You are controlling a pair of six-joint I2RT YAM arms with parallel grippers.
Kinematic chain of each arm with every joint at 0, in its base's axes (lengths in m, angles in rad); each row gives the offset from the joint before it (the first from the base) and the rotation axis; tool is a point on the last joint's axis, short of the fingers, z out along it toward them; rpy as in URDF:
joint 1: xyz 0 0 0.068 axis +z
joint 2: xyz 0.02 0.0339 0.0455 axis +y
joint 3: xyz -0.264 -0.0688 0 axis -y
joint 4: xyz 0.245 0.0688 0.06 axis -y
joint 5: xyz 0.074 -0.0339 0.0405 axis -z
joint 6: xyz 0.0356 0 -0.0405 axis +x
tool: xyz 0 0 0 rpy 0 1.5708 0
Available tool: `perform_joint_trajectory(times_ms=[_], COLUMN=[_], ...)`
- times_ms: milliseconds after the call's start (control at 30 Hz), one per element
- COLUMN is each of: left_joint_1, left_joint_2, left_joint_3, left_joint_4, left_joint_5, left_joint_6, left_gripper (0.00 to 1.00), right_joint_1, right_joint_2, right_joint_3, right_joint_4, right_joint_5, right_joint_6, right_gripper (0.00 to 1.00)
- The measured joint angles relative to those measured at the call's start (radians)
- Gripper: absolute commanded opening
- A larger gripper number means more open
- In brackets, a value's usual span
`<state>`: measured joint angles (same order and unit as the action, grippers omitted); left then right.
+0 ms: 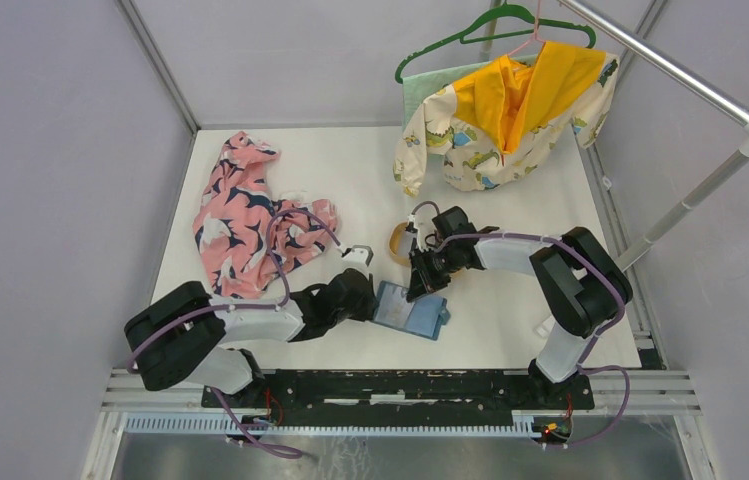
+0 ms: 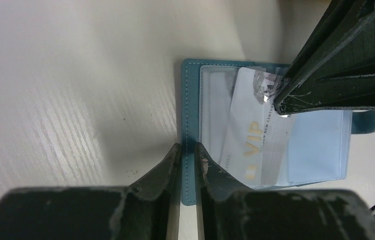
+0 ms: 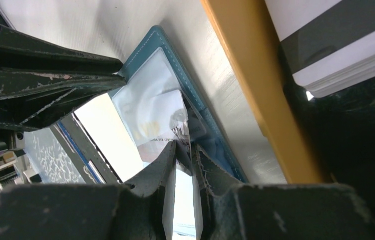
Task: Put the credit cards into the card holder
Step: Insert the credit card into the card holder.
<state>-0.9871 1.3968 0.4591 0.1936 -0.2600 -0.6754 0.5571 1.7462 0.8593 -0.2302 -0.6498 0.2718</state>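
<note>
Card holder (image 1: 412,310) lies open and flat on the white table (image 1: 510,220), seen from above, with the left claw (image 1: 378,300) at its left edge and the right claw (image 1: 420,290) over its top edge. A wooden tray (image 1: 395,240) sits just beyond the card holder, a pink garment (image 1: 240,215) lies well off to its left, and a dinosaur-print jacket (image 1: 500,120) hangs far behind it. From the left wrist, the left claw (image 2: 188,150) is clenched on the card holder (image 2: 191,100), one finger on each side of its stitched teal edge. A white card (image 2: 250,140) marked VIP slants across the clear pocket, and the right claw (image 2: 280,102) pinches its upper corner. Whether its lower end is inside the pocket I cannot tell. From the right wrist, the right claw (image 3: 182,150) grasps the white card (image 3: 170,115) by its edge, its far end lying over the clear pocket of the card holder (image 3: 155,40). The left claw (image 3: 110,80) reaches in at the card holder's far side. The wooden tray's rim (image 3: 255,75) runs just beside the card holder, and a stack of cards (image 3: 345,55) rests inside it.
</note>
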Motion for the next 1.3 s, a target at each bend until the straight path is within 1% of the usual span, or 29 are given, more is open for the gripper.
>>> perform_joint_trajectory(times_ms=[567,767,1033,1300], left_joint_1=[0.006,0.006,0.01,0.01], left_joint_2=[0.03,0.03,0.03,0.03], left_joint_3=[0.013,0.014,0.015,0.015], left_joint_4=[0.032,0.033,0.033,0.033], left_joint_5=[0.008,0.018,0.027,0.027], left_joint_6=[0.044,0.064,0.074,0.075], left_gripper=[0.2,0.2,0.2,0.19], right_joint_1=[0.0,0.003,0.003,-0.003], right_joint_2=[0.033,0.04,0.093,0.104], right_joint_3=[0.074,0.092,0.167,0.185], right_joint_4=[-0.103,-0.126,-0.207,-0.231], right_joint_5=[0.026,0.028,0.021,0.02], right_joint_6=[-0.053,-0.062,-0.086,-0.107], right_gripper=[0.25,0.28,0.28,0.3])
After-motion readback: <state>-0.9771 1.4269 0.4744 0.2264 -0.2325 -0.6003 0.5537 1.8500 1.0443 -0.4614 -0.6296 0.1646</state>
